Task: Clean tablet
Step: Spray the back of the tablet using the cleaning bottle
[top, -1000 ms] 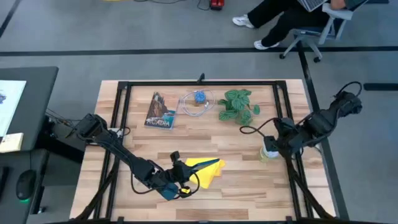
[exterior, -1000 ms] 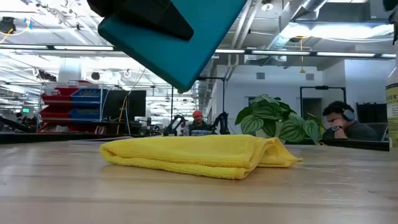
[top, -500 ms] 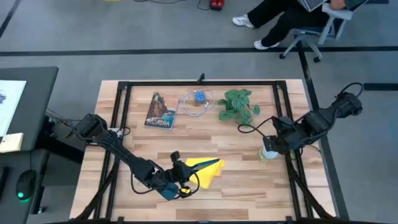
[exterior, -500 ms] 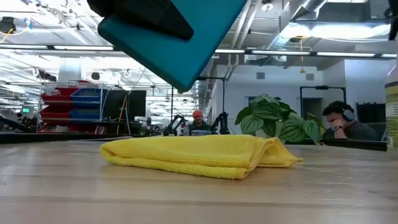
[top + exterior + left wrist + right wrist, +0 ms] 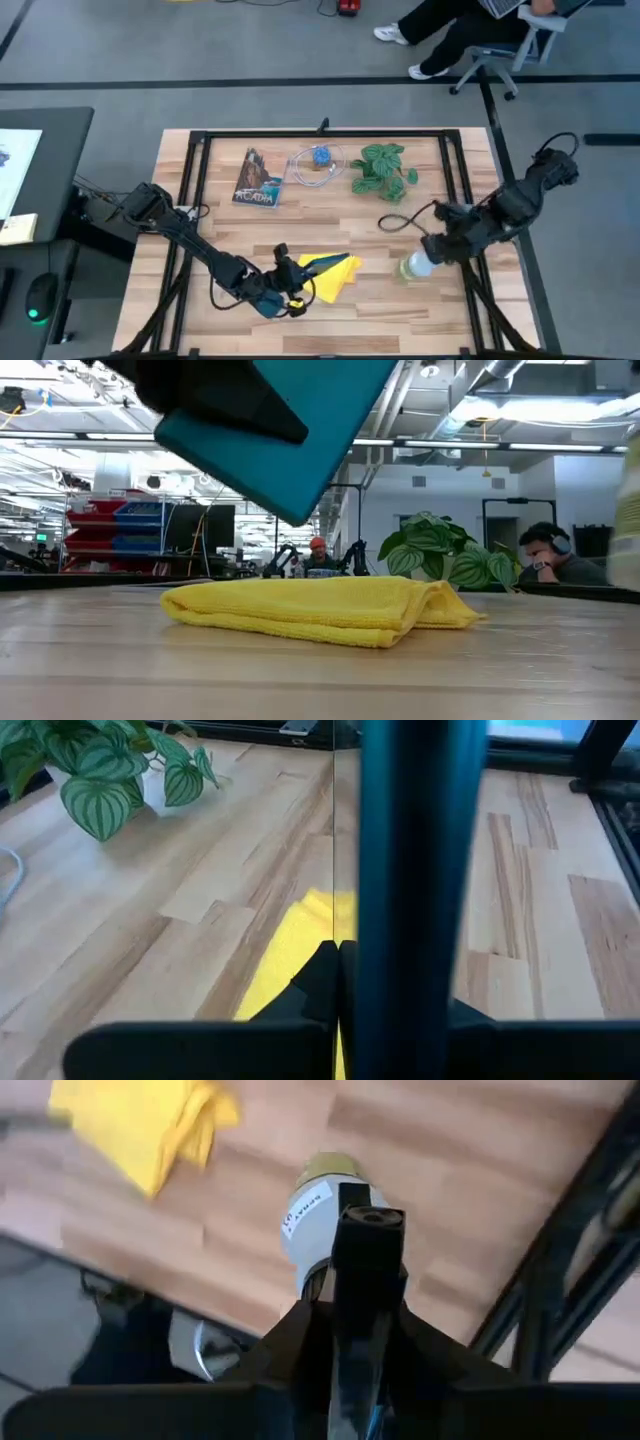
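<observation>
The tablet (image 5: 290, 420), a thin slab with a teal back and edge, is held tilted above the folded yellow cloth (image 5: 320, 610), which lies flat on the table near its front edge (image 5: 330, 270). My left gripper (image 5: 283, 292) is shut on the tablet (image 5: 268, 304); the left wrist view shows it edge-on (image 5: 420, 870). To the cloth's right, my right gripper (image 5: 438, 250) is shut on a white spray bottle (image 5: 412, 266) of yellow-green liquid. My left gripper pinches the tablet's two flat faces between its fingers (image 5: 318, 982), at one edge (image 5: 415, 1005). The tablet is lifted clear of the table and tilted, one corner lowest, above the cloth's left end. My right gripper is shut on the bottle's top end, at the black spray head (image 5: 366, 1230), which hides the place of contact. It comes from the table's right side. The bottle is held tilted, its white body (image 5: 312, 1220) pointing away from the fingers toward the cloth.
At the far side lie an "ACADIA" booklet (image 5: 257, 180), a blue thing with a cable (image 5: 318, 160) and a potted plant (image 5: 385, 168). A black frame (image 5: 470, 200) runs round the table. A person sits beyond the far edge (image 5: 470, 30).
My right gripper has shut on the spray bottle and moved toward the table's near left, toward the cloth. The bottle, upright on the table before, is now tipped with its base toward the cloth. The tablet has shifted slightly.
</observation>
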`<act>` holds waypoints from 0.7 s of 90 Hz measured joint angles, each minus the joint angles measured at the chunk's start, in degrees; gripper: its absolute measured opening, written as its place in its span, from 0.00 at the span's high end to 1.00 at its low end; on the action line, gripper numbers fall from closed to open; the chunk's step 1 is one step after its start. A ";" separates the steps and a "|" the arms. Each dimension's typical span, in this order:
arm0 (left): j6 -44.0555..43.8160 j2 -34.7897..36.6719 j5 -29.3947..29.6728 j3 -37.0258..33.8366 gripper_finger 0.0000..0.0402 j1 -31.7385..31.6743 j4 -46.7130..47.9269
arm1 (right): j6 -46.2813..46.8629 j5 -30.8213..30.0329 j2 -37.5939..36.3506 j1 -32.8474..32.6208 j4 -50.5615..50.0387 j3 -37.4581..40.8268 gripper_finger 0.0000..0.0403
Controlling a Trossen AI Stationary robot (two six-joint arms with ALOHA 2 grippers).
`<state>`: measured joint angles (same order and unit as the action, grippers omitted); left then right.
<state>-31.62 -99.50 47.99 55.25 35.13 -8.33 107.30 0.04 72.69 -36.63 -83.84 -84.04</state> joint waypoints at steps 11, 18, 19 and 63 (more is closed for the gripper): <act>0.62 -0.07 0.01 -3.21 0.97 -0.12 -6.89 | -2.75 1.73 6.98 -1.80 -0.16 -6.13 0.81; 1.44 -0.07 0.03 -5.17 0.97 -0.38 -10.90 | -4.69 2.29 11.16 -2.89 0.03 -9.70 0.81; 1.57 -0.07 0.01 -5.41 0.97 -0.41 -11.35 | -5.05 2.31 11.73 -3.01 0.04 -10.14 0.81; 3.65 -8.80 -1.10 -8.48 0.97 -3.97 -28.92 | -17.78 3.26 22.59 1.60 0.33 -16.73 0.82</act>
<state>-27.97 -108.31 46.89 46.76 31.16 -37.25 89.52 3.30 95.28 -35.03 -83.51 -100.77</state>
